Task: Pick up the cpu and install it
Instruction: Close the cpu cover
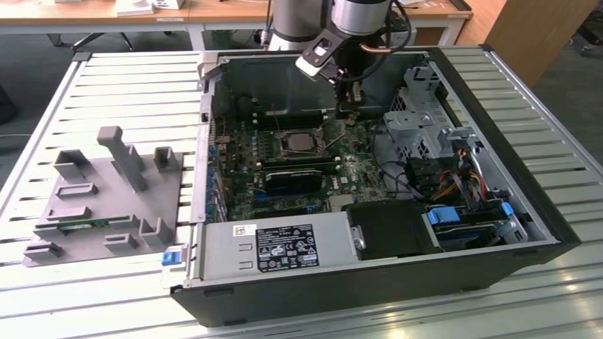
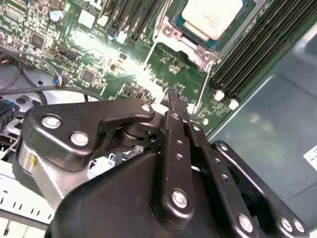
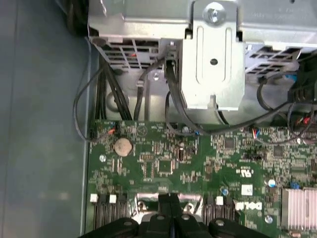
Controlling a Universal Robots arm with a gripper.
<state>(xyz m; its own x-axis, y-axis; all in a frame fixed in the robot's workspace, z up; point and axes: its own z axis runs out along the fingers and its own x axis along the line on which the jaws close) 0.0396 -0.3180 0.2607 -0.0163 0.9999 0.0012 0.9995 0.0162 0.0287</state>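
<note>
Counter (image 1: 527, 92): slatted, carrying the computer case (image 1: 377, 282), laid open-side up, apparently for reach from above.
Motherboard (image 1: 354, 173): flat on the case floor, hemmed by case walls and drive cage (image 1: 419, 106).
Gripper (image 1: 345, 114): inside the case, fingers (image 3: 164, 202) pressed together, holding nothing.
Cpu (image 1: 299, 141): mid-case, seated in its socket (image 2: 169, 30), just beside the fingertips.

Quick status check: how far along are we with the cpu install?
Done, apparently: the cpu already lies in the motherboard socket. In hand: nothing; the end effector is shut and empty, its tips just beside the socket. Left: I cannot tell whether the socket's retaining frame is latched.
</note>
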